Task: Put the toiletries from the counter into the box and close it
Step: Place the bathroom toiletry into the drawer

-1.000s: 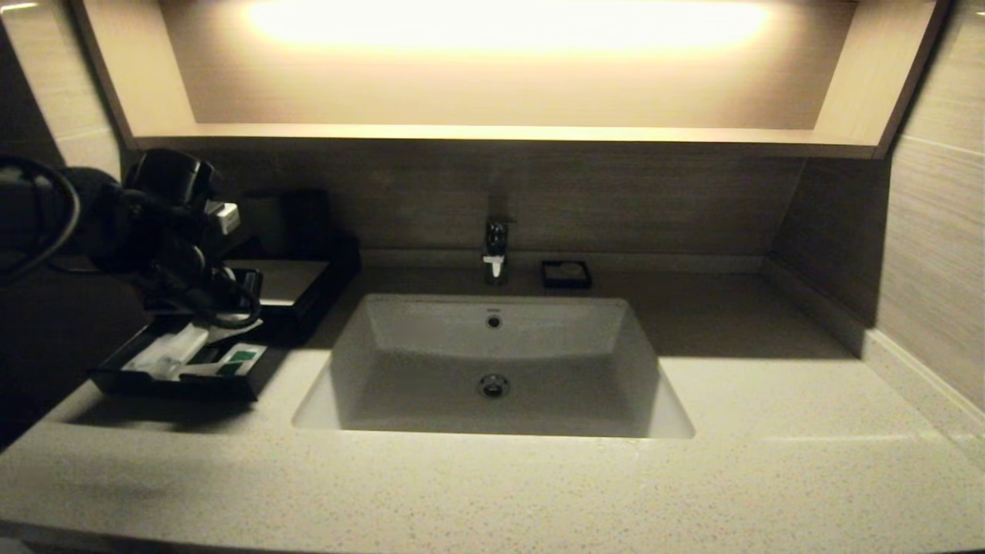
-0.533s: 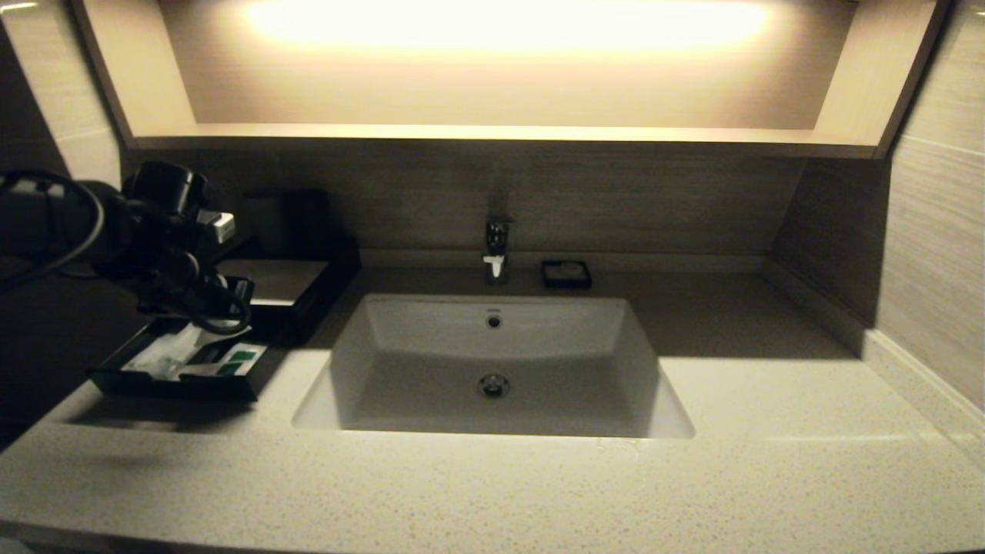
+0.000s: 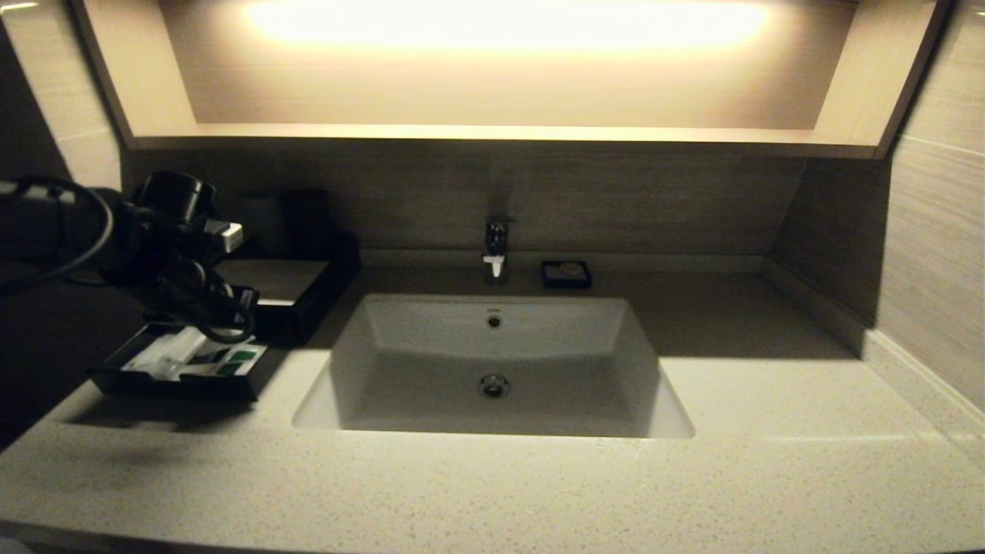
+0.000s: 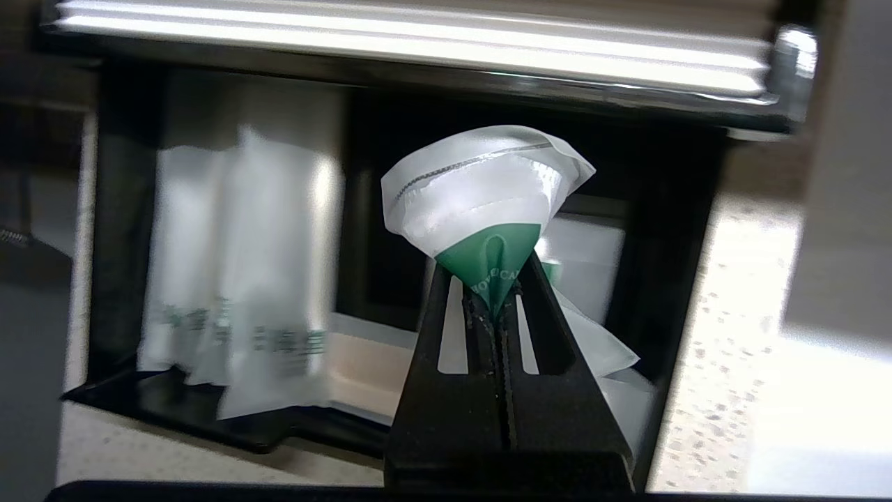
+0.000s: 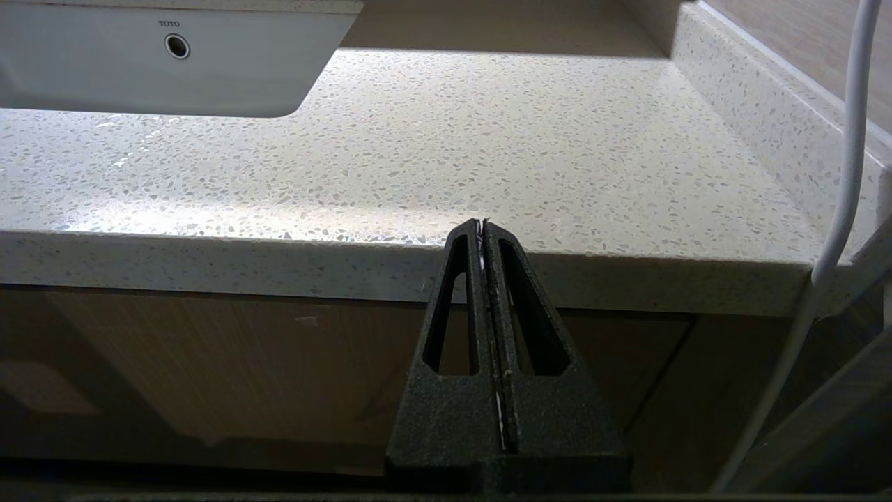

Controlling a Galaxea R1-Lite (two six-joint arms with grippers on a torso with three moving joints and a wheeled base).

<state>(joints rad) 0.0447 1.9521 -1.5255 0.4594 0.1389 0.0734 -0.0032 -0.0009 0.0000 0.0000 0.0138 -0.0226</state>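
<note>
**Pouch pinched over the open drawer**

You see the counter, then the box with its drawer pulled out below your left gripper. Its jaws are clamped on the pouch; the long packet lies in the drawer beside them. Your right gripper, jaws pressed together and empty, sits off the counter's front edge.

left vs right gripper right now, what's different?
The left gripper is shut on the small pouch, pinching its green corner; the right gripper is shut on nothing. The left gripper is up over the open drawer tray of the box; the right gripper sits low, in front of the counter edge. Both have black fingers pressed together.
</note>
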